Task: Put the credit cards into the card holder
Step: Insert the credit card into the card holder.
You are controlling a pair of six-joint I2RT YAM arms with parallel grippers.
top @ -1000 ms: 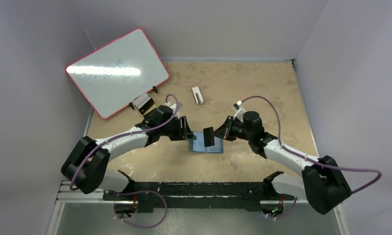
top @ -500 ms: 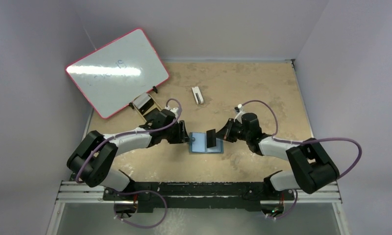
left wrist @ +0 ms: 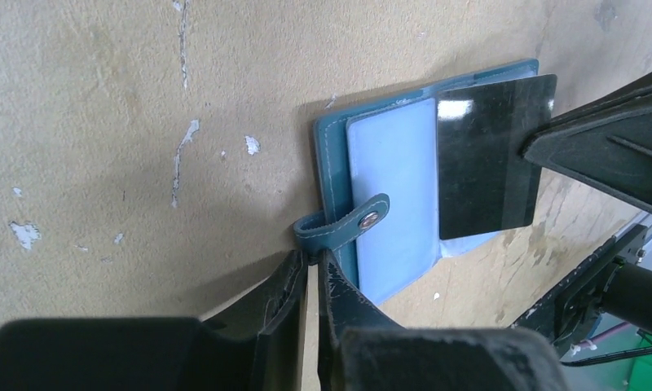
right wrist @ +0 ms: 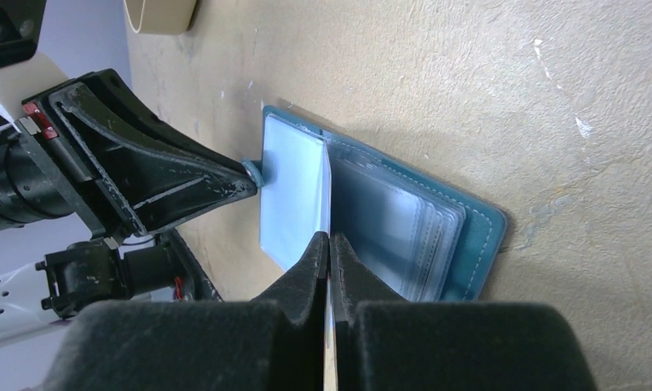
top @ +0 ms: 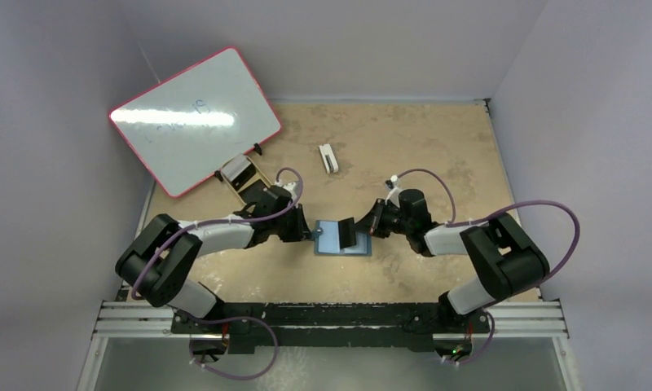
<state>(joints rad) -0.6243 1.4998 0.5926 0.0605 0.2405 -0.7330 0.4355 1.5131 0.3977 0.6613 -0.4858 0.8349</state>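
Teal card holder point(left wrist: 388, 163) could skid or fold if its snap strap point(left wrist: 343, 228) slips from the left gripper point(left wrist: 313, 261), whose fingers are closed tight on it. The card could also miss the slot and jam against the clear pockets point(right wrist: 396, 228). The right gripper point(right wrist: 329, 238) is clamped on 1 black credit card point(left wrist: 487, 159), which stands tilted over the holder's right half.

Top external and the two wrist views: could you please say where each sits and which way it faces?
Top external: above and behind, looking down at the table; both arms show.
Left wrist: looks along the left gripper, shut on the card holder strap.
Right wrist: looks along the right gripper, pinching a credit card edge-on.
Shared: both wrist views show the card holder and the opposite gripper.
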